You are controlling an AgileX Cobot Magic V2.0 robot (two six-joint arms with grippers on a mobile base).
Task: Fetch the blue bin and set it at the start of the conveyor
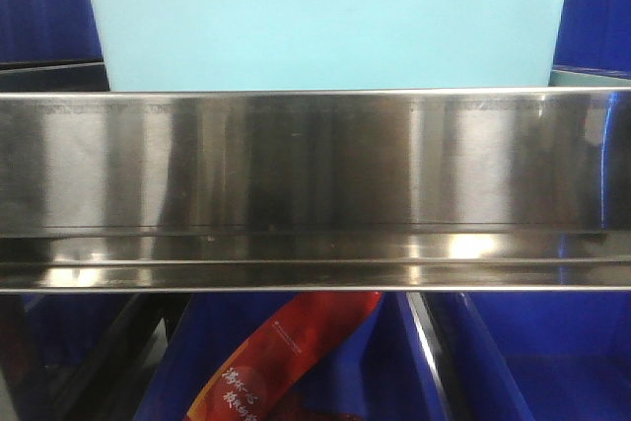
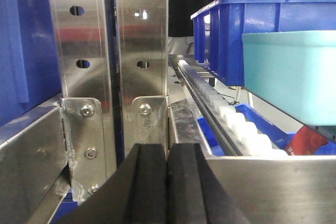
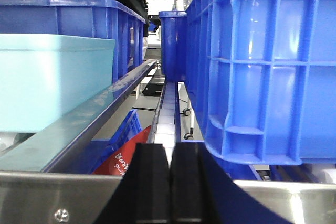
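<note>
The blue bin [image 1: 325,17] is a light turquoise tub on the shelf, just behind the shiny steel rail [image 1: 315,184]. The left wrist view has it at the right edge [image 2: 294,74]; the right wrist view has it at the left edge [image 3: 50,80]. My left gripper [image 2: 168,182] is shut with nothing between its black fingers, low in front of the rail and left of the bin. My right gripper [image 3: 170,182] is shut and empty too, in front of the rail between the bin and a dark blue crate [image 3: 268,66]. The conveyor start is out of view.
Dark blue ribbed crates [image 2: 247,30] stand behind and beside the bin. Steel uprights [image 2: 110,56] rise close ahead of the left gripper. White roller tracks [image 3: 167,114] run back along the shelf. A red packet [image 1: 286,357] lies in a blue crate on the lower level.
</note>
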